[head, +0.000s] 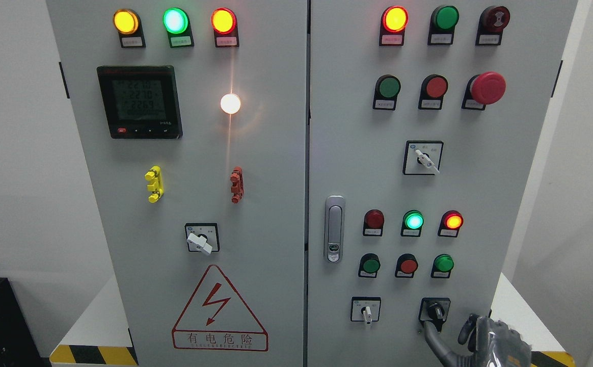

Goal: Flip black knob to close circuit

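Black against the grey cabinet's (480,178) lower right corner, the knob (435,309) sits untouched while my right hand (485,339) hovers just below it, fingers loosely curled on nothing, so I judge I next reach up and pinch it.

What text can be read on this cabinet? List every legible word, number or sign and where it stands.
"有电危险" on the red warning triangle sign, under a lightning bolt symbol.
A line of small print beneath those characters: too small to read.
Digits on the black meter display: three rows, too blurred to read surely.
Small labels under the lamps, buttons and selector switches, including the black knob: too small to read.
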